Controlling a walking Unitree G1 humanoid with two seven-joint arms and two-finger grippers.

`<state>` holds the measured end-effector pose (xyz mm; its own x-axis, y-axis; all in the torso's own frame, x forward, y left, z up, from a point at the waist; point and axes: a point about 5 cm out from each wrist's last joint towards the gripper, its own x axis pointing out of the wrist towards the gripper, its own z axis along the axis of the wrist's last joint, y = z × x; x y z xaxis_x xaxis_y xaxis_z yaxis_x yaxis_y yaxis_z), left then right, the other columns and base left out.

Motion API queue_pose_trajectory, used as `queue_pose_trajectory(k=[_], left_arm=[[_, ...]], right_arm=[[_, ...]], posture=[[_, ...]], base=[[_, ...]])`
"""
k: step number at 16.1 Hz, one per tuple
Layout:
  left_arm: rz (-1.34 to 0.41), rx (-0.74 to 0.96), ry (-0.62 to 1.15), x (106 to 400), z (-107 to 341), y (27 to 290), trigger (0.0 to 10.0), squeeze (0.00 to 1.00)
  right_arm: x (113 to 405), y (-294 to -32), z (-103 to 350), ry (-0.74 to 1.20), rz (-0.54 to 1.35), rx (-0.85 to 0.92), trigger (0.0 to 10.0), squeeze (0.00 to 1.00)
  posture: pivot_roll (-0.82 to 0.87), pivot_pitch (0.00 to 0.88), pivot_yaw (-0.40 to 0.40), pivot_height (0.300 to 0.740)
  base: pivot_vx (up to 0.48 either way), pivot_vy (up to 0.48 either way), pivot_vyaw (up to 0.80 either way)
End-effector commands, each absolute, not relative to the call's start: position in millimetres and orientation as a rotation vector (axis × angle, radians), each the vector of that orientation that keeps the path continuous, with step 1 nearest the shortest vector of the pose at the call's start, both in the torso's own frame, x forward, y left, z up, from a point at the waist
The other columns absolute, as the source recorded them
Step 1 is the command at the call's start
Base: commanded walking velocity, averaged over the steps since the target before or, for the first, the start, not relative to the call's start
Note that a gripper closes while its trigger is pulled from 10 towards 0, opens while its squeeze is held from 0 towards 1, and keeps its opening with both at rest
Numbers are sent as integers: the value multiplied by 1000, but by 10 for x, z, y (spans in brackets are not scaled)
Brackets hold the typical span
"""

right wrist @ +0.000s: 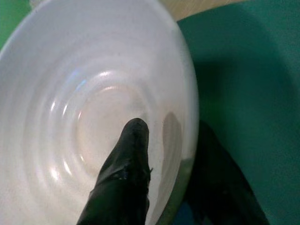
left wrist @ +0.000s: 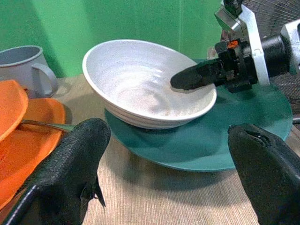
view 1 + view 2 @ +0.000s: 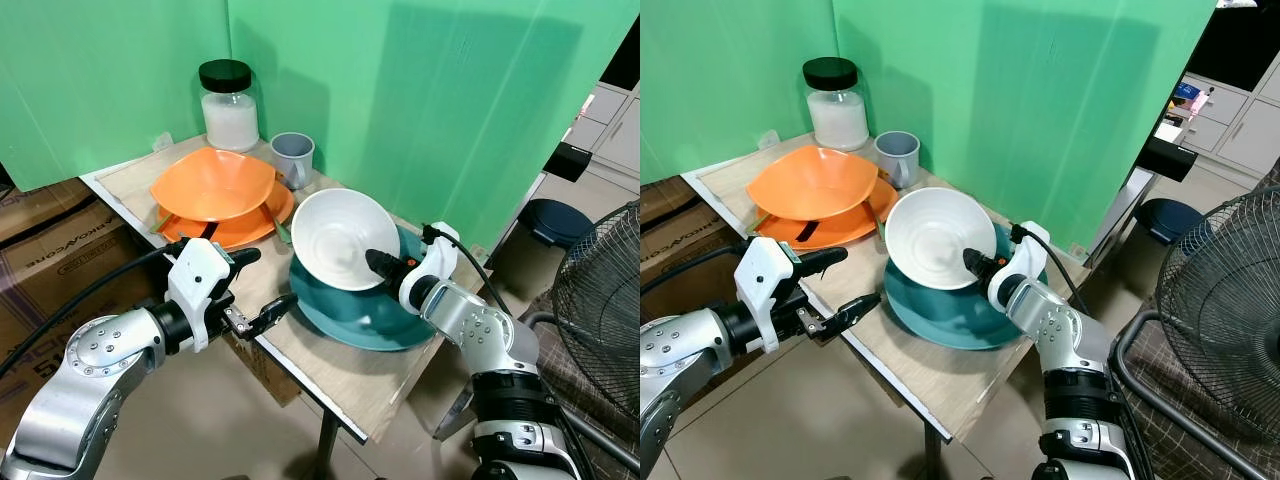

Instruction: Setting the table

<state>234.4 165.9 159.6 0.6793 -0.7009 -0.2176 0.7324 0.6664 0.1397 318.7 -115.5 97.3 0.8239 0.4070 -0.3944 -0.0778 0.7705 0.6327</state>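
A white bowl [image 3: 335, 232] rests tilted on a teal plate [image 3: 372, 322] at the table's right end. My right gripper [image 3: 378, 263] is shut on the bowl's near-right rim. One finger [image 1: 125, 173] lies inside the bowl and the other finger [image 1: 220, 183] is outside, between bowl and plate. My left gripper [image 3: 268, 280] hangs open at the table's front edge, left of the teal plate, with nothing between its fingers [image 2: 70, 173]. An orange bowl [image 3: 212, 183] sits on an orange plate [image 3: 245, 228] at the left.
A grey mug [image 3: 292, 157] and a black-lidded jar [image 3: 229, 105] stand at the back by the green screen. A green utensil [image 2: 44, 124] lies across the orange plate's rim. Cardboard boxes [image 3: 50, 245] sit on the left, and a fan [image 3: 600, 300] on the right.
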Motion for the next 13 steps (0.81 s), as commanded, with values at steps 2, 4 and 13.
queue_pose_trajectory(k=[2, 4, 13], left_arm=[[-824, 240, 137, 2340, 1620, 1621, 10000, 0], [-824, 238, 137, 2338, 1621, 1611, 10000, 0], [-790, 227, 81, 2393, 1692, 1565, 10000, 0]], right_arm=[[3247, -1174, 1043, 517, 279, 636, 0, 0], [3256, -1168, 1079, 491, 292, 653, 0, 0], [3099, -1412, 1596, 146, 318, 654, 0, 0]], posture=[[79, 0, -70, 740], [78, 0, -65, 740], [70, 0, -77, 740]], base=[[0, 0, 0], [0, 0, 0], [0, 0, 0]])
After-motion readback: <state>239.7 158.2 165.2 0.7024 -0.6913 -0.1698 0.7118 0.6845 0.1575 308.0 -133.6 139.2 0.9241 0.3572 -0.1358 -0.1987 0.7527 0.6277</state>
